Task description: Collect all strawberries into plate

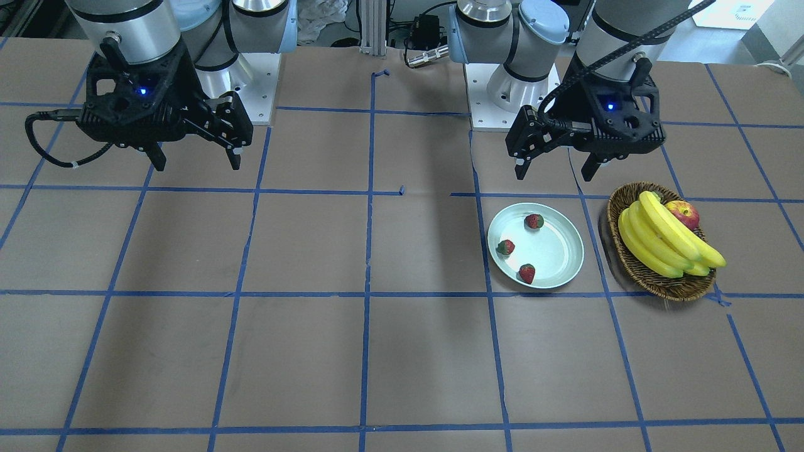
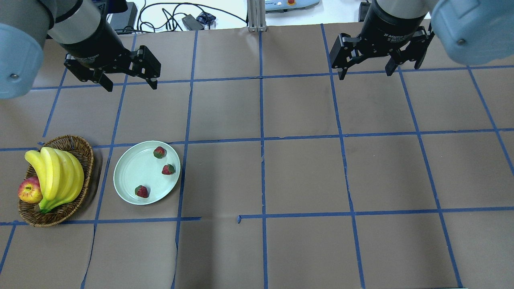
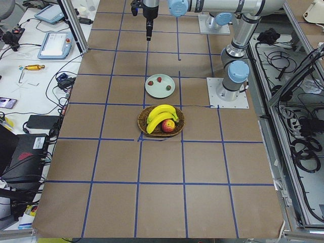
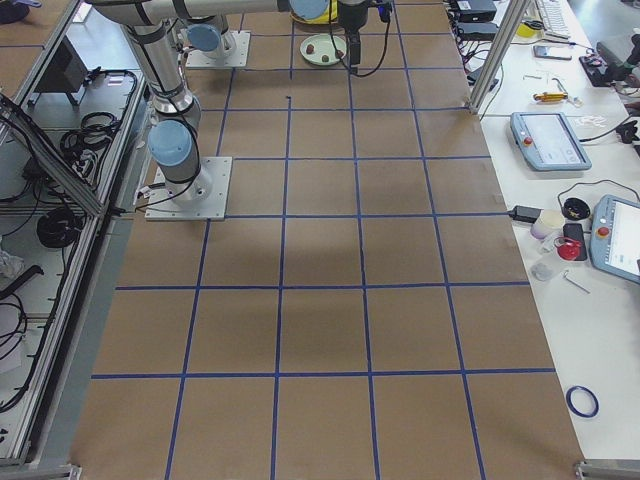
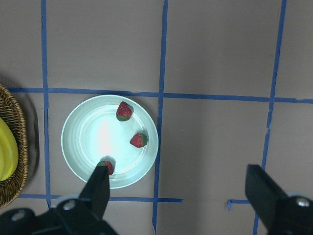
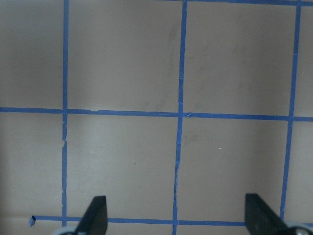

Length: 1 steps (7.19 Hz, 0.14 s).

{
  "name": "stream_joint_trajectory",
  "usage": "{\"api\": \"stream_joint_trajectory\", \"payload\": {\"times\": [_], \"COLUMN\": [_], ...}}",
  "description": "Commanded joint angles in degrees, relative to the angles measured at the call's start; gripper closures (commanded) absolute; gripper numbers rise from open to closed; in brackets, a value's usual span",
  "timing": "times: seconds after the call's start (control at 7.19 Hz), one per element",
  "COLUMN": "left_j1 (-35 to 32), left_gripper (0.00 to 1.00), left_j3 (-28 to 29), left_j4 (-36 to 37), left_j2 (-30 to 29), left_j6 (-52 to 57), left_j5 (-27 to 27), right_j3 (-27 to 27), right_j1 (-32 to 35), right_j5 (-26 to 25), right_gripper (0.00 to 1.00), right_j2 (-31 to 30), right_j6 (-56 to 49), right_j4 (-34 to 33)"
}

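Observation:
Three strawberries (image 2: pixel 159 152) (image 2: pixel 168 169) (image 2: pixel 141 191) lie in the mint-green plate (image 2: pixel 134 168) at the table's left. They also show in the front view (image 1: pixel 534 221) (image 1: pixel 505 247) (image 1: pixel 527 274) and in the left wrist view (image 5: pixel 123 111) (image 5: pixel 139 141) (image 5: pixel 107 166). My left gripper (image 2: pixel 131 86) is open and empty, raised above the table near the plate (image 5: pixel 93 142). My right gripper (image 2: pixel 365 74) is open and empty, raised over bare table on the right; its wrist view (image 6: pixel 176 215) shows only the brown mat and blue tape.
A brown wicker basket (image 2: pixel 76 148) with bananas (image 2: pixel 56 176) and a red-yellow apple (image 2: pixel 29 190) stands left of the plate. The table is brown with a grid of blue tape. The arm bases stand at the robot's edge of the table.

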Motion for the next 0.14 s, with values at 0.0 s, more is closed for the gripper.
{"api": "stream_joint_trajectory", "payload": {"times": [0.0], "left_j1": [0.0], "left_gripper": [0.0], "left_j3": [-0.04], "left_j4": [0.08], "left_j2": [-0.13], "left_j6": [0.37], "left_j5": [0.19], "right_j3": [-0.02], "right_j1": [0.0], "right_j5": [-0.21], "right_gripper": [0.0], "right_j2": [0.32], "right_j6": [0.19], "right_j4": [-0.08]}}
